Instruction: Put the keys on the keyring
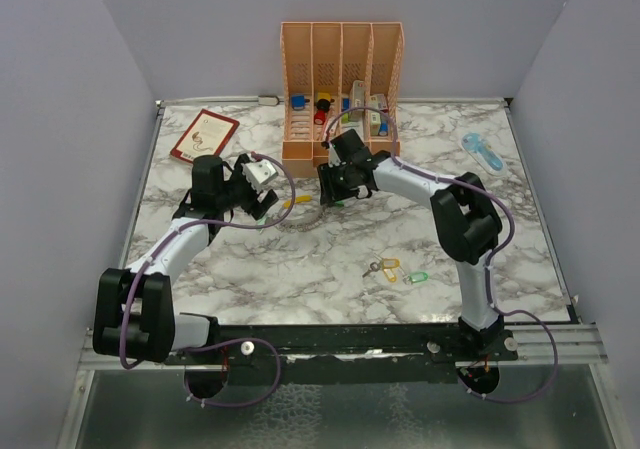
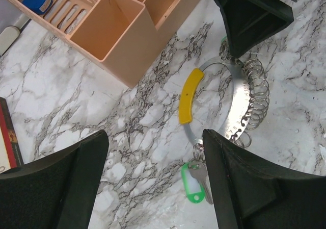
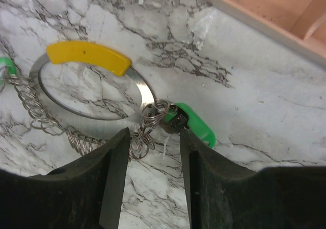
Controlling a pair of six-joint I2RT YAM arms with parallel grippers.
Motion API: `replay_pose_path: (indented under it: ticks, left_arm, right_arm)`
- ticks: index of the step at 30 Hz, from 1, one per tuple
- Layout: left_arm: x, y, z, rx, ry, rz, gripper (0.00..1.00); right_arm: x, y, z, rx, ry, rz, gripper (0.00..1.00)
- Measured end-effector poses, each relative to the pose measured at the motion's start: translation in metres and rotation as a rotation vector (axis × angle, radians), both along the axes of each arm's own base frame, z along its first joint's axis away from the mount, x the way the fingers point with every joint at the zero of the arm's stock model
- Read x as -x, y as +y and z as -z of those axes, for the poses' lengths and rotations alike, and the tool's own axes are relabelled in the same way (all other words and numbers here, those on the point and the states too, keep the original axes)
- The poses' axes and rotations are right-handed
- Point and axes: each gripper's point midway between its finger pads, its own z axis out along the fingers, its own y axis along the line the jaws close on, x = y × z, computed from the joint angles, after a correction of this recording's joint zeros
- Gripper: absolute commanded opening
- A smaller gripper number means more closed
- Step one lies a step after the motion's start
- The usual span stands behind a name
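The keyring [image 1: 300, 212] lies flat on the marble between my two grippers. It is a thin silver loop [image 2: 238, 104] with a yellow sleeve [image 2: 190, 95] and several small wire rings [image 2: 256, 94]. A green-headed key [image 2: 195, 181] hangs from it on a small ring, close to my left gripper's right finger [image 2: 254, 188]. My left gripper [image 2: 155, 183] stands wide open above the table near the keyring. The right gripper [image 3: 153, 137] is open just short of another green key [image 3: 196, 126], whose ring sits on the loop [image 3: 145, 92]. Three loose keys, two yellow [image 1: 388, 269] and one green [image 1: 417, 277], lie nearer the front.
A peach divided organizer [image 1: 342, 79] holding small coloured blocks stands just behind the grippers; its wall [image 2: 117, 32] is close to the keyring. A red booklet [image 1: 204, 134] lies at the back left and a pale blue object [image 1: 483, 151] at the back right.
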Motion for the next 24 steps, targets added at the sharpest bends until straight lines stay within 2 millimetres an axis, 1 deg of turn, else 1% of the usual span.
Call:
replay_pose_path:
  ticks: [6, 9, 15, 16, 17, 19, 24]
  left_arm:
    - [0.000, -0.001, 0.001, 0.004, 0.000, 0.005, 0.77]
    - [-0.001, -0.002, -0.001, 0.010, -0.003, 0.005, 0.78]
    - [-0.002, -0.003, -0.002, 0.014, -0.010, 0.008, 0.78]
    - [-0.002, -0.003, -0.002, 0.014, -0.009, 0.008, 0.78]
    - [-0.002, -0.003, -0.002, 0.015, -0.009, 0.008, 0.78]
    - [-0.002, -0.003, -0.002, 0.015, -0.009, 0.008, 0.78]
    - [-0.002, -0.003, -0.003, 0.019, -0.012, 0.010, 0.78]
  right_arm:
    - [0.019, -0.006, 0.020, 0.006, 0.054, -0.033, 0.33]
    - [0.024, -0.006, 0.020, -0.004, 0.057, -0.048, 0.32]
    - [0.025, -0.006, 0.020, -0.015, 0.046, -0.058, 0.29]
    - [0.024, -0.005, 0.019, -0.016, 0.042, -0.060, 0.27]
    - [0.024, -0.005, 0.019, -0.017, 0.038, -0.062, 0.21]
    - [0.022, -0.005, 0.016, -0.020, 0.024, -0.069, 0.17]
    - [0.019, -0.001, 0.005, -0.038, -0.010, -0.086, 0.14]
